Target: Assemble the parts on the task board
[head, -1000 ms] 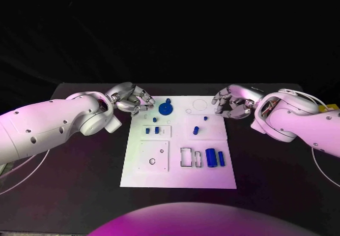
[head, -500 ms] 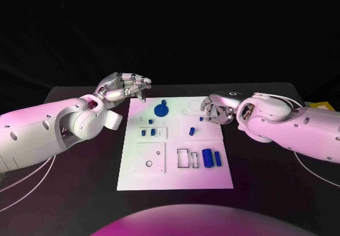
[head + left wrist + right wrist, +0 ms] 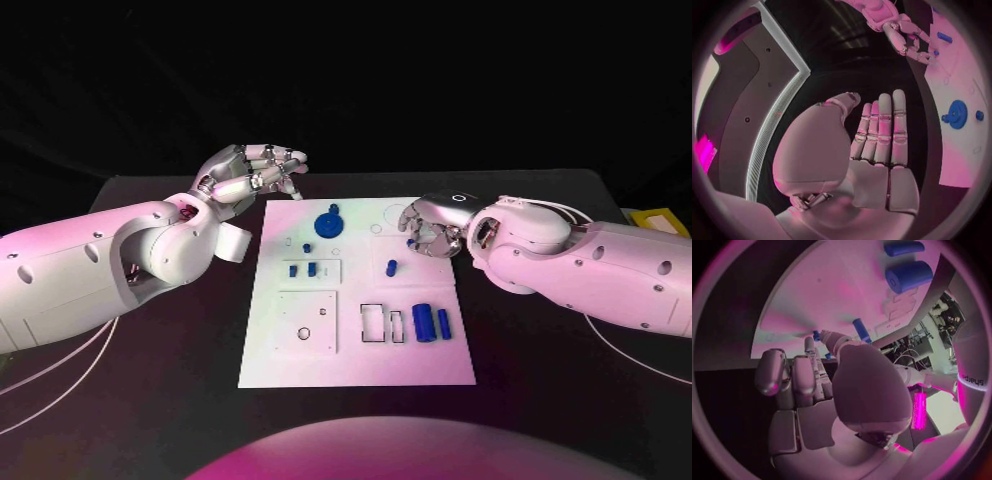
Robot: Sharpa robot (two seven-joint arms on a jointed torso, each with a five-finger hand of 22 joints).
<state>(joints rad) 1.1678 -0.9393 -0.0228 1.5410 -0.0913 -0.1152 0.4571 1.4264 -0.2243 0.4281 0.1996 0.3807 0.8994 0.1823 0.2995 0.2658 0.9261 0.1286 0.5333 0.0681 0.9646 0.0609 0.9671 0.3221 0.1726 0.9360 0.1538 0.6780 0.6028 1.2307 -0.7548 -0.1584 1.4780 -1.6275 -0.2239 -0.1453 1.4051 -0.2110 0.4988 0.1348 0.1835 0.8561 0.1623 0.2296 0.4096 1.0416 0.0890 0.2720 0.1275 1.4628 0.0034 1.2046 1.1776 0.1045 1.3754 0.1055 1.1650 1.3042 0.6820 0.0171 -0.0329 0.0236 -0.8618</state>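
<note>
The white task board [image 3: 361, 360] lies in the middle of the table. On it are a blue gear [image 3: 330, 222], small blue pegs [image 3: 302, 270], one peg [image 3: 391, 267] and two blue cylinders [image 3: 431, 321] beside empty slots [image 3: 384, 323]. My left hand [image 3: 260, 172] hovers off the board's far left corner; the left wrist view shows its fingers [image 3: 882, 130] straight and holding nothing, with the gear [image 3: 957, 114] beyond. My right hand [image 3: 430, 228] reaches down onto the board's far right part. In the right wrist view its thumb and fingertips [image 3: 811, 345] close around a small blue piece [image 3: 817, 335]; the grip is unclear.
A square plate with holes [image 3: 310, 320] sits on the board's near left. A yellow object [image 3: 652, 217] lies at the table's right edge. Black table [image 3: 159, 380] surrounds the board on both sides.
My right hand has lowered and shifted slightly over the board's far right part, covering a small peg there. My left hand rose away from the board's corner, then stayed.
</note>
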